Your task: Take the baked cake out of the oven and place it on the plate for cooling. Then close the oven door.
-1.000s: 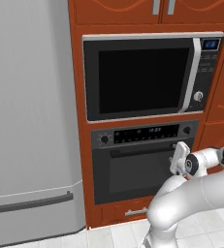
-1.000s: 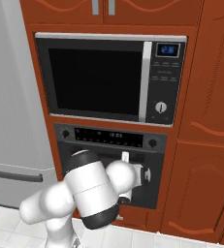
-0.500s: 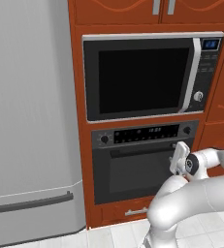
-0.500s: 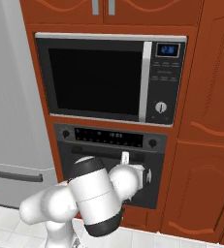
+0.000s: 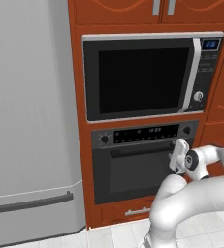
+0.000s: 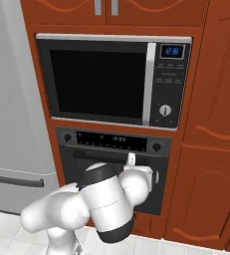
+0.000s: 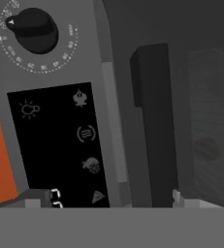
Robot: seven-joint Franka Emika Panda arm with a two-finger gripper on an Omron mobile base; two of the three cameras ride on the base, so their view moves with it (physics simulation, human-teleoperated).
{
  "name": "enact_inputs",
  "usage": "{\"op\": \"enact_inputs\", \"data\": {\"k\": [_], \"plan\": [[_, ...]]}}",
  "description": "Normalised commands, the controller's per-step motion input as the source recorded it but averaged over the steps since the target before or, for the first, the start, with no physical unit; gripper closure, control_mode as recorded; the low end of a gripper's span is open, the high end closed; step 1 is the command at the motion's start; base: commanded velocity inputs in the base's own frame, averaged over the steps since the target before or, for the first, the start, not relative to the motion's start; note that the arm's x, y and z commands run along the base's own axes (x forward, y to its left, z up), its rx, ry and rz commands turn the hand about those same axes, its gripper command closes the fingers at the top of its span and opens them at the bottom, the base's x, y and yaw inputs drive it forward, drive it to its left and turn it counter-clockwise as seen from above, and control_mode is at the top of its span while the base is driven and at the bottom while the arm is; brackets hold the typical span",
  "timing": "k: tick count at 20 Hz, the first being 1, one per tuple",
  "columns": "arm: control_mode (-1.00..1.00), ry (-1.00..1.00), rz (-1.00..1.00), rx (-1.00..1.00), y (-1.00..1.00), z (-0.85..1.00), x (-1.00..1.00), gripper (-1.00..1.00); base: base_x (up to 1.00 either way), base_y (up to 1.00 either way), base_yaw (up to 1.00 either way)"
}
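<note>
gripper [image 5: 177, 156]: jaws spread wide, empty, right up at the handle's right end
oven door [image 5: 133, 175]: shut; bar handle [image 7: 151, 126] between the fingertips

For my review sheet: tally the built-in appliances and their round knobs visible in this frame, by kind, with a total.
Microwave: 1
Oven, door shut: 1
Refrigerator: 1
Oven knobs, left and right: 2
Microwave knob: 1
Total: 6

The oven [image 5: 142, 164] sits below the microwave [image 5: 147, 77], right of the fridge [image 5: 31, 121].
</note>
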Motion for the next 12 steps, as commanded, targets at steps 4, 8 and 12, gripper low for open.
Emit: {"op": "enact_inputs", "data": {"k": [4, 8, 12], "plan": [[-1.0, -0.05, 0.09, 0.06, -0.58, -0.12, 0.12, -1.0, 0.0, 0.0, 0.0], [-1.0, -0.05, 0.08, 0.04, -0.52, -0.13, 0.0, -1.0, 0.0, 0.0, 0.0], [-1.0, -0.02, 0.03, 0.0, -0.27, -0.07, 0.0, -1.0, 0.0, 0.0, 0.0]]}}
